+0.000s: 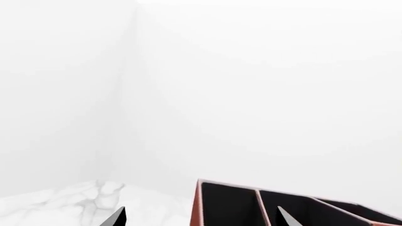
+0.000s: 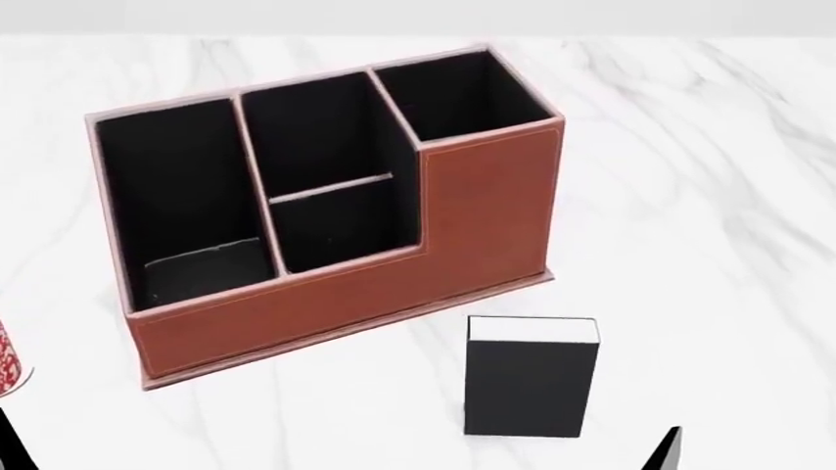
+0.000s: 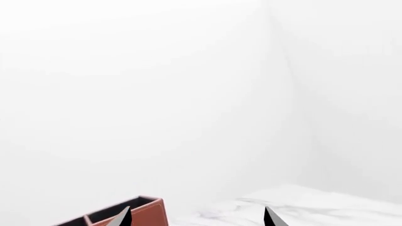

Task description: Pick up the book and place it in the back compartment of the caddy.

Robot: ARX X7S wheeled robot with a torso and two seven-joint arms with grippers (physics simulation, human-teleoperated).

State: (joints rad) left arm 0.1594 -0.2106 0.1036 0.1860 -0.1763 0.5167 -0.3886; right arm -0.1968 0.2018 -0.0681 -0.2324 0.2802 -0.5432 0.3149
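The book point(image 2: 531, 382), black-covered with a white page edge along its top, sits on the marble table just in front of the caddy's tall right end. The reddish-brown caddy point(image 2: 484, 215) stands at centre left, its low-cut wall facing me. The back compartment point(image 2: 347, 230) is the small black cell behind that low wall, beyond the thin divider. My left gripper point(image 1: 201, 220) is open, pointing at a caddy corner point(image 1: 199, 202). My right gripper point(image 3: 197, 220) is open, with the caddy point(image 3: 141, 212) beyond one tip. Its fingertip point(image 2: 671, 448) shows right of the book. Neither gripper holds anything.
A red-and-white patterned mug point(image 2: 7, 357) pokes in at the left edge, beside the caddy's near left corner. The caddy's left end cell point(image 2: 203, 269) is empty. White marble table point(image 2: 706, 196) extends right of the caddy.
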